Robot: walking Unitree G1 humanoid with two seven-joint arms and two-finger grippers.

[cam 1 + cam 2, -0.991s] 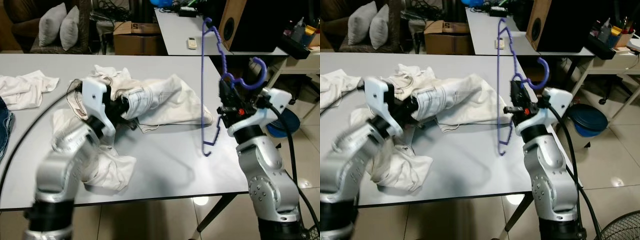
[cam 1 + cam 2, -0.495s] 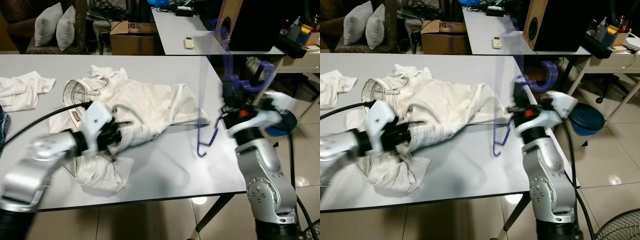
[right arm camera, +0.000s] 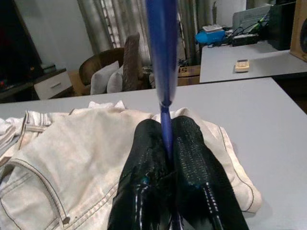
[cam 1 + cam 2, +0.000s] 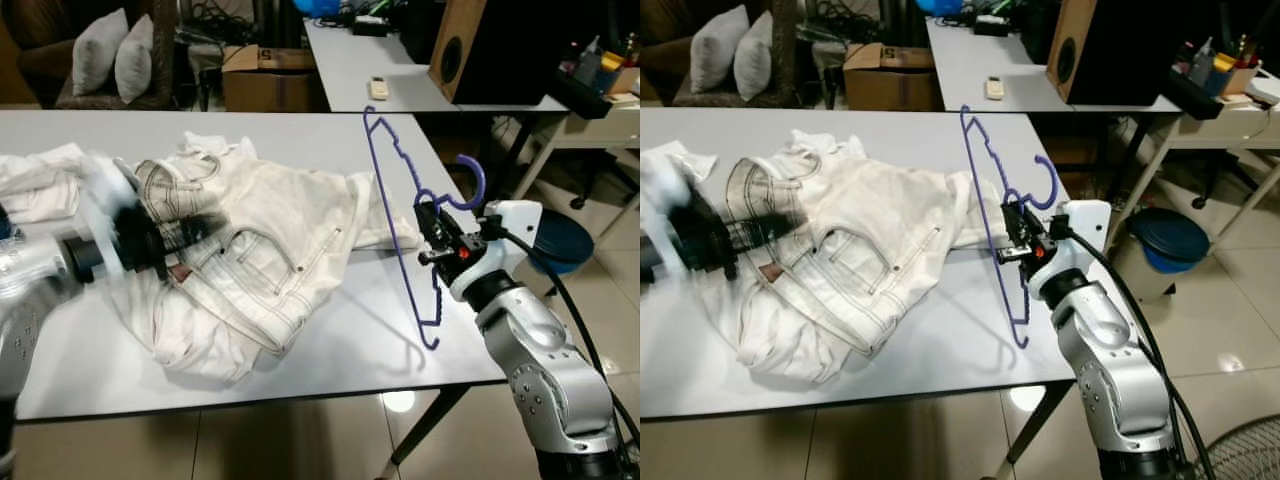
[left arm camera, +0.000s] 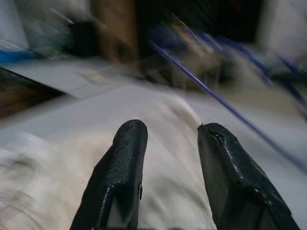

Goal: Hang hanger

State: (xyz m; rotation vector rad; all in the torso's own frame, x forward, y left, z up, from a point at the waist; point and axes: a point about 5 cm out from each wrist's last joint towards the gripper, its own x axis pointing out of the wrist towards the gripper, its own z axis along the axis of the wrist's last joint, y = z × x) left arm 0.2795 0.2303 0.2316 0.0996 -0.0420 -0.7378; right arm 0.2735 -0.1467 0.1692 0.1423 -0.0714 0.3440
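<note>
Your right gripper (image 3: 165, 139) is clenching the purple hanger (image 4: 400, 215), its jaws pressed tight on the thin wire with no gap showing. The hanger is standing nearly upright and tilted over the counter (image 4: 330, 330), near the counter's right edge, its hook (image 4: 470, 180) curling just above the gripper and its lower corner hanging close to the counter's front edge. Your left gripper (image 5: 168, 158) is sitting blurred over the white jeans (image 4: 260, 260), jaws parted a moderate gap with cloth beneath them; you cannot tell whether they are touching the cloth. The jeans are lying crumpled across the middle of the counter, just left of the hanger. Another white garment (image 4: 35, 185) is lying at the counter's far left. Behind the counter, a second counter (image 4: 370, 70) is carrying a remote (image 4: 379, 88) and a speaker (image 4: 480, 50). Two pillows (image 4: 110, 65) are resting behind the counter's left end.
</note>
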